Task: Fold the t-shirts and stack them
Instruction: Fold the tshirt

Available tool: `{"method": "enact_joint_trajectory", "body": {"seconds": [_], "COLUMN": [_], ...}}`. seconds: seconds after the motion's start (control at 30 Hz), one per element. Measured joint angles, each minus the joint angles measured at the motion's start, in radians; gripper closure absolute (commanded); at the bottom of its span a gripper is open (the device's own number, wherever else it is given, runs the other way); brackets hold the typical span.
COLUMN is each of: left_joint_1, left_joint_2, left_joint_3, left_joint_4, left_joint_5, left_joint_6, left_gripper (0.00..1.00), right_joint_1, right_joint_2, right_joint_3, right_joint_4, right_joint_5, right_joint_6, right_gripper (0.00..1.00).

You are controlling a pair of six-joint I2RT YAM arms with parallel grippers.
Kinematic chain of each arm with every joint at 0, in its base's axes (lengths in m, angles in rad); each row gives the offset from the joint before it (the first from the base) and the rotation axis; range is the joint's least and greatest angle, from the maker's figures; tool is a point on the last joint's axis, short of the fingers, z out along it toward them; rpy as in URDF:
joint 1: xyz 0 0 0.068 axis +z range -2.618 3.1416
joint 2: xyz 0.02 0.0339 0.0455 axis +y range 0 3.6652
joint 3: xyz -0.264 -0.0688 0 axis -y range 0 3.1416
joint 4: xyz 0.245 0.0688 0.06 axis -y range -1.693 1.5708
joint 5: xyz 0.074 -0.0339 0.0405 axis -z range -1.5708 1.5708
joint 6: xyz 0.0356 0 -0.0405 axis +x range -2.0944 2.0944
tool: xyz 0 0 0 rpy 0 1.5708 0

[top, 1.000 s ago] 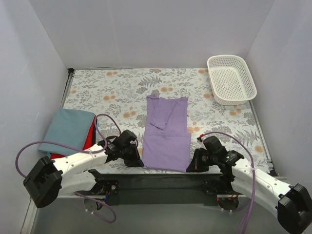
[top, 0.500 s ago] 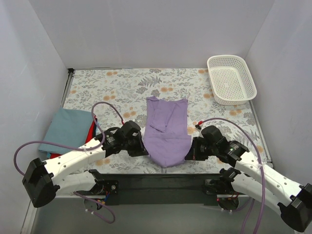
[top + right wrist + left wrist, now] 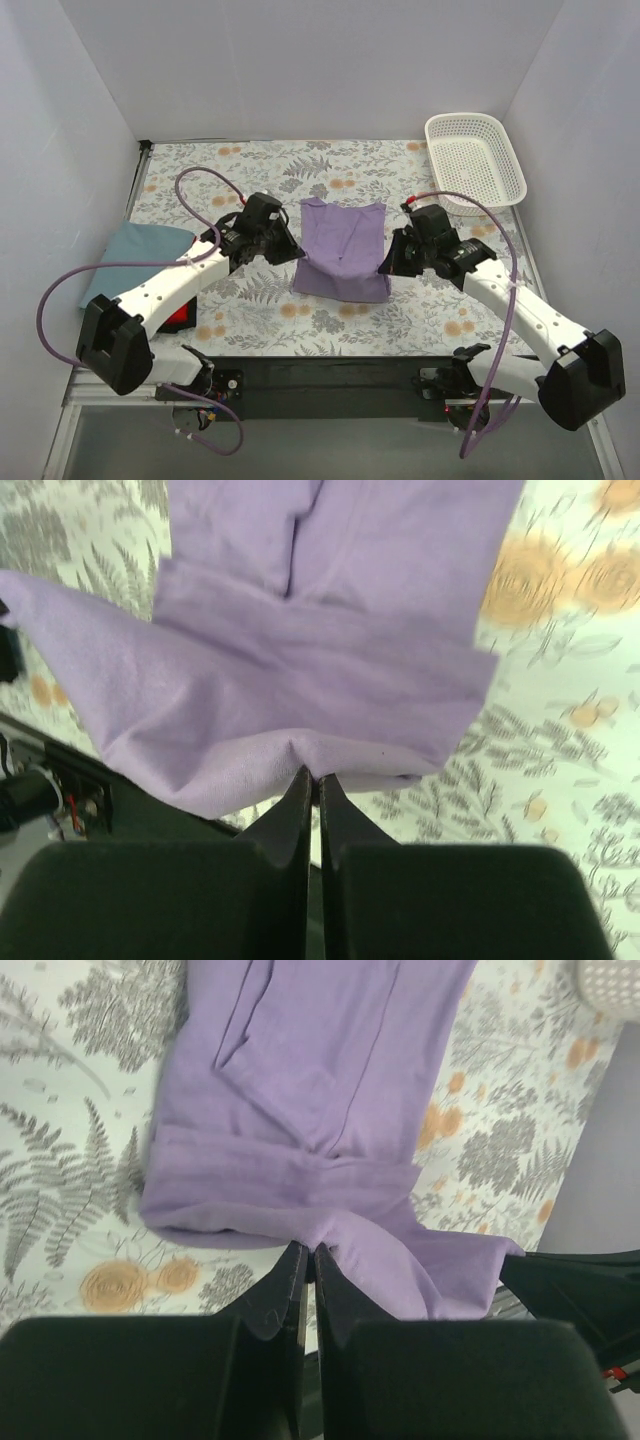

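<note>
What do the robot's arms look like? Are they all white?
No. The left arm and right arm have white links with black joints. A purple cable loops along each. The left tool and right tool are black, with two thin pointed fingers.

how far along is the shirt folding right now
Done: a folded blue-grey cloth shirt lies on a red shirt at the left. In hand: left gripper and right gripper, both shut, hold the lilac-purple t-shirt by its lifted near hem. Left: complete that fold, then stack it.
</note>
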Motion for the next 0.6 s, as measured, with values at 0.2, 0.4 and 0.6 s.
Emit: {"method": "enact_joint_trajectory", "body": {"seconds": [0.2, 0.4, 0.6], "left_joint_1": [0.043, 0.084, 0.132], "left_joint_2": [0.124, 0.251, 0.373], "left_joint_3": [0.111, 0.196, 0.299], "left_joint_4": [0.077, 0.142, 0.178], "left_joint_5": [0.002, 0.005, 0.023], "left_joint_6": [0.002, -0.009, -0.013], "left_gripper": [1.00, 1.00, 1.00], "right_joint_1": [-0.096, -0.161, -0.197], "right_joint_2": [0.137, 0.262, 0.375], "right_joint_3": [0.099, 0.175, 0.251], "right_joint_4": [0.063, 0.119, 0.173], "right_joint_5": [-0.020, -0.046, -0.069], "right_joint_6": [-0.048, -0.067, -0.069], "right_gripper": [0.99, 0.99, 0.99]}}
